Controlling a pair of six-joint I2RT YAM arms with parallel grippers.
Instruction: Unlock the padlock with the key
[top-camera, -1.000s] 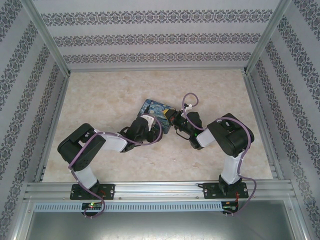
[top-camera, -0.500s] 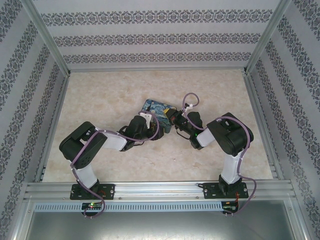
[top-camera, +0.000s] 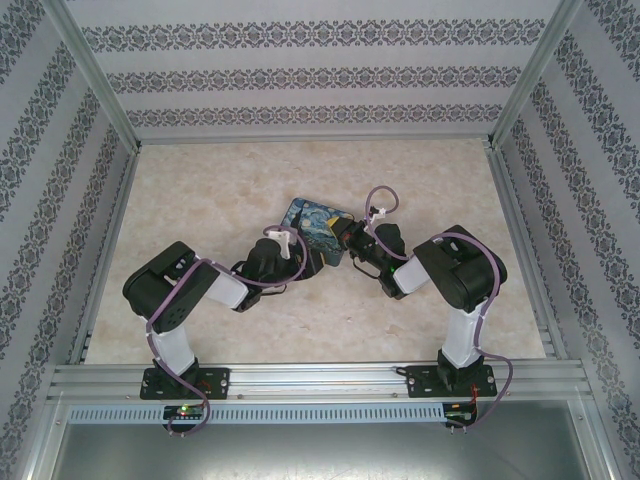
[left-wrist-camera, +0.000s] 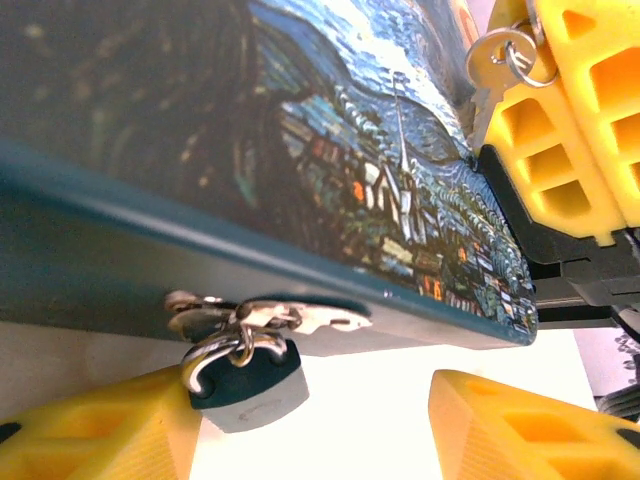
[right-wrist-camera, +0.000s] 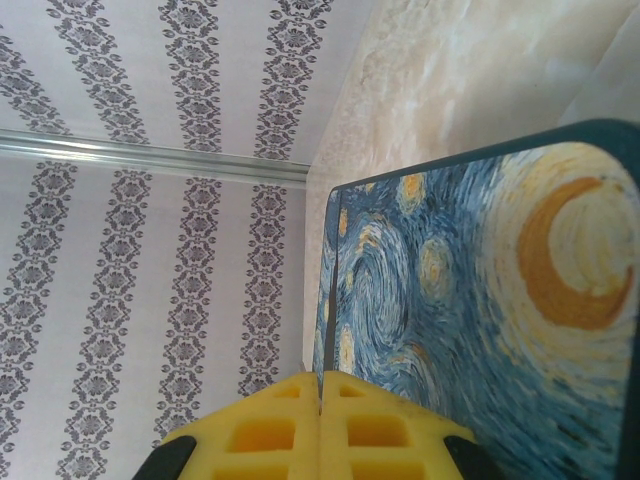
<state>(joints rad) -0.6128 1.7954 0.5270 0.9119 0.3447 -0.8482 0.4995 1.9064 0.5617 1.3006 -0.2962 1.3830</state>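
Two sides: the left gripper (left-wrist-camera: 320, 425), open, straddles the padlock (left-wrist-camera: 248, 390) on one edge of the box (left-wrist-camera: 300, 150); the right gripper (right-wrist-camera: 320, 398), clamping the key (left-wrist-camera: 495, 52), stands across the box.

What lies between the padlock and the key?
The painted box lies between the padlock and the key; the left wrist view shows it.
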